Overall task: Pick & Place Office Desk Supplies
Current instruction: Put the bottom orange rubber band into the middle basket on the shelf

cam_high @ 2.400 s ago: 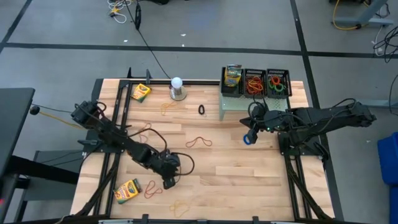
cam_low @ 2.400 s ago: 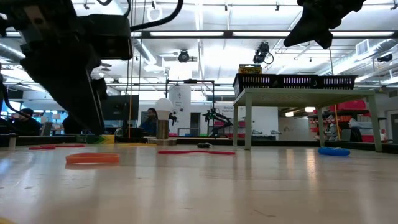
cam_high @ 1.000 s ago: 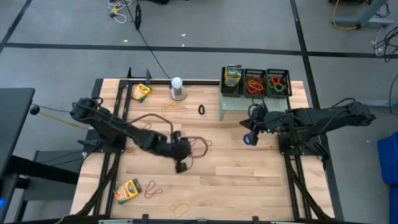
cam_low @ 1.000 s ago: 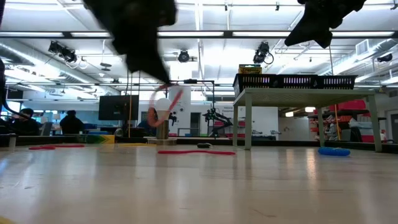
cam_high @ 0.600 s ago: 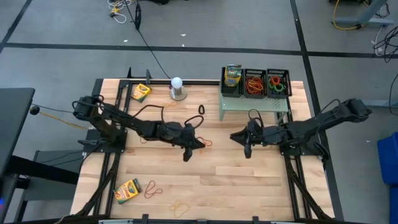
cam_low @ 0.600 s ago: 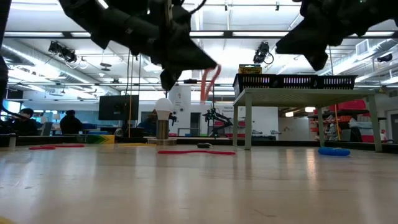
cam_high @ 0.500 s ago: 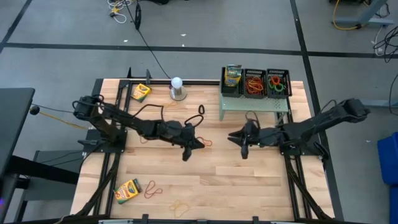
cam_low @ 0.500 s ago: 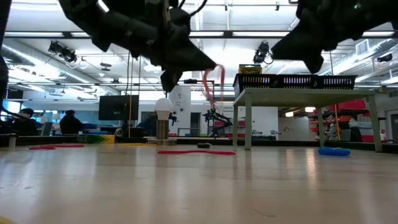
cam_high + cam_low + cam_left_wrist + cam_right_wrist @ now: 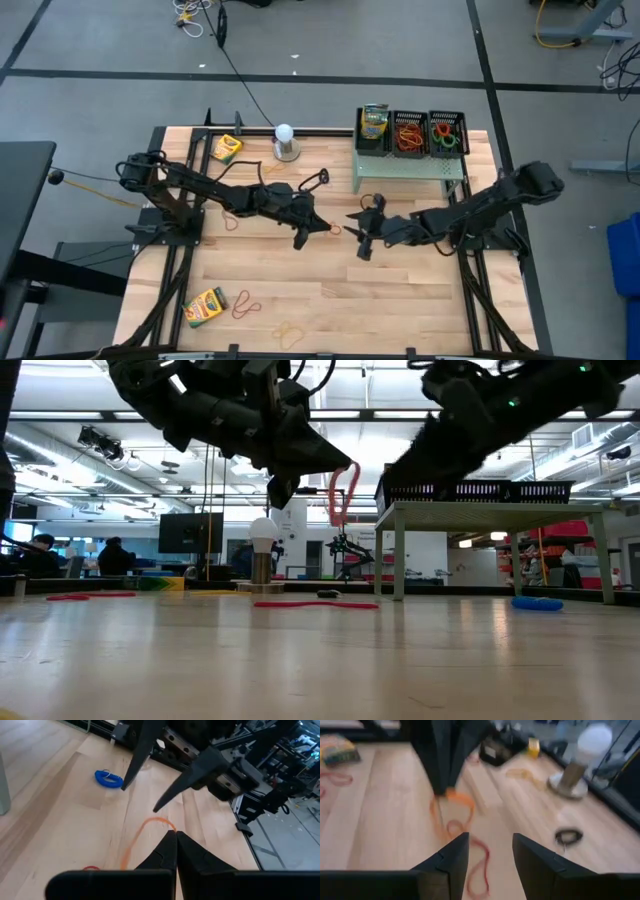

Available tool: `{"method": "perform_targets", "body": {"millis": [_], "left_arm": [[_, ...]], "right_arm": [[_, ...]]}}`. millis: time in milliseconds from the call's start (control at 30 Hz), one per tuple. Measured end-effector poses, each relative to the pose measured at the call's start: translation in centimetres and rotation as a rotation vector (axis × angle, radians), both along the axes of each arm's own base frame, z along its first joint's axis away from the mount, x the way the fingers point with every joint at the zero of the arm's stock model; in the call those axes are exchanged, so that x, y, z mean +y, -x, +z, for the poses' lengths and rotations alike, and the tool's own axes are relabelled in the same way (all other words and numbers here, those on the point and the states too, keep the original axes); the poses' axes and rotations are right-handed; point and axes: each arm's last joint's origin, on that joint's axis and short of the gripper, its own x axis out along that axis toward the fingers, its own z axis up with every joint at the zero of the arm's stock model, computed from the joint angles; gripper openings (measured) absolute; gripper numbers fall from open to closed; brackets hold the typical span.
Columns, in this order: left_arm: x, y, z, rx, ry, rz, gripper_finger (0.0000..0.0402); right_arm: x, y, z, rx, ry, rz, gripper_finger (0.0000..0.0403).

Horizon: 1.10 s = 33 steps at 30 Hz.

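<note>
One orange rubber band [image 9: 341, 493] | hangs mid-air over the table [image 9: 400, 290] centre, pinched in my left claw [image 9: 322, 228] | light, limp, stretchy, likely to swing | my right claw [image 9: 352, 232] spread, just beside it | best taken on the free hanging loop.

Grippers nearly tip to tip mid-table, pale green riser [image 9: 405, 168] behind

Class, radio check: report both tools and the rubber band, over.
Left tool shut on thin orange rubber-band loop, held above the table. Right tool open, facing it mid-table. Only the band between them.
</note>
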Motion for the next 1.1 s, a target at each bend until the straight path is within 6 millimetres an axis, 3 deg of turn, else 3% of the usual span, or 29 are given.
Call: {"method": "perform_targets", "body": {"millis": [333, 433, 600, 667, 933, 1100], "left_arm": [[-0.1, -0.1, 0.2, -0.017, 0.008, 0.001, 0.0002], [-0.1, -0.1, 0.2, -0.018, 0.020, 0.004, 0.0003], [-0.1, -0.1, 0.2, -0.016, 0.038, 0.018, 0.0008], [0.0, -0.1, 0.2, -0.012, 0.061, 0.053, 0.0013], [0.2, 0.9, 2.8, -0.082, 0.063, 0.171, 0.0062], [0.2, 1.1, 3.3, -0.096, 0.060, 0.144, 0.0051]], "right_arm": [[0.1, -3.1, 0.1, -0.026, 0.012, 0.026, 0.0153], [0.1, -3.3, 0.2, -0.041, -0.005, 0.018, 0.0119], [0.4, -3.4, 0.6, -0.091, -0.029, 0.019, 0.0025], [0.4, -3.4, 0.6, -0.093, -0.038, 0.013, 0.0008], [0.3, -3.2, 1.1, -0.121, -0.089, 0.000, 0.0005], [0.3, -3.2, 1.5, -0.140, -0.090, -0.002, 0.0006]]}}
